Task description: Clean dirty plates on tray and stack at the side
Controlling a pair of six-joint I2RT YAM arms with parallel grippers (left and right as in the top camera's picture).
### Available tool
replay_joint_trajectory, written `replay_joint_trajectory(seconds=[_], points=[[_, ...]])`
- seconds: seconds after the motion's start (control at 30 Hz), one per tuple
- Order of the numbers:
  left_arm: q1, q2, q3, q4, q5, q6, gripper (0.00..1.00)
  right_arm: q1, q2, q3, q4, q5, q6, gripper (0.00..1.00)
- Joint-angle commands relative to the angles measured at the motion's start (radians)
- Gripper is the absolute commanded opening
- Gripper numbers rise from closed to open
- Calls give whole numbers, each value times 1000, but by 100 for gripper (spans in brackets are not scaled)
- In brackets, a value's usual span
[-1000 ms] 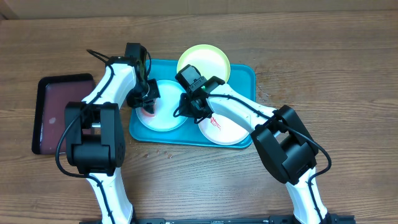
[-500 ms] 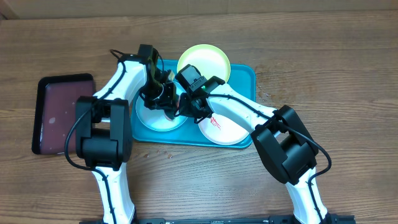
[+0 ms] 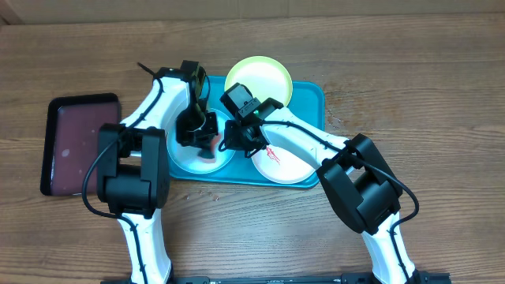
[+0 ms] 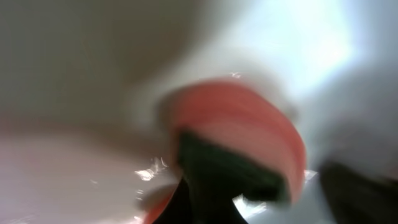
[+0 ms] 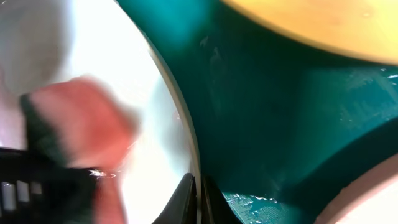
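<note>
A: Wooden surface (image 3: 434, 79), teal tray (image 3: 308, 99) at centre, smaller maroon tray (image 3: 79, 142) off to one side. Are all three plates on the teal one?

B: Yes. Yellow-green plate (image 3: 260, 79) sits at the back, lapping over the far rim. White plate (image 3: 288, 166) is in front, its red smear (image 3: 272, 154) unwiped. Pale blue plate (image 3: 193, 158) lies beside it, with both arms on it.

A: What changed in the last second?

B: Left hand (image 3: 201, 136) swept from that plate's outer edge across to the half nearer the right hand (image 3: 233, 142). It is clamped on a pink sponge (image 4: 249, 130) with a green scouring face, pressed to the plate. Right hand hasn't shifted; its fingers are closed on the plate's rim, pinning it.

A: Meaning?

B: Likely mid-scrub on the first plate. Two more to clean, nothing stacked aside yet.
</note>
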Motion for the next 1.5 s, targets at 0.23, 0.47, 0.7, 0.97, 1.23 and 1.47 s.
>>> replay_joint_trajectory(seconds=[0.23, 0.47, 0.7, 0.97, 1.23, 1.47], points=[[73, 36, 155, -1, -125, -55, 4, 12, 31, 3, 0, -9, -84, 4], [65, 39, 78, 109, 113, -53, 4, 12, 31, 3, 4, -10, -84, 4], [20, 39, -41, 209, 247, -30, 4, 12, 31, 3, 4, -10, -84, 4], [5, 37, -36, 144, 354, 162, 4, 12, 31, 3, 7, -13, -84, 4], [8, 37, -1, 44, 391, 277, 4, 12, 31, 3, 7, -26, -84, 4], [18, 37, -1, -51, -155, 12, 4, 12, 31, 3, 7, -27, -84, 4]])
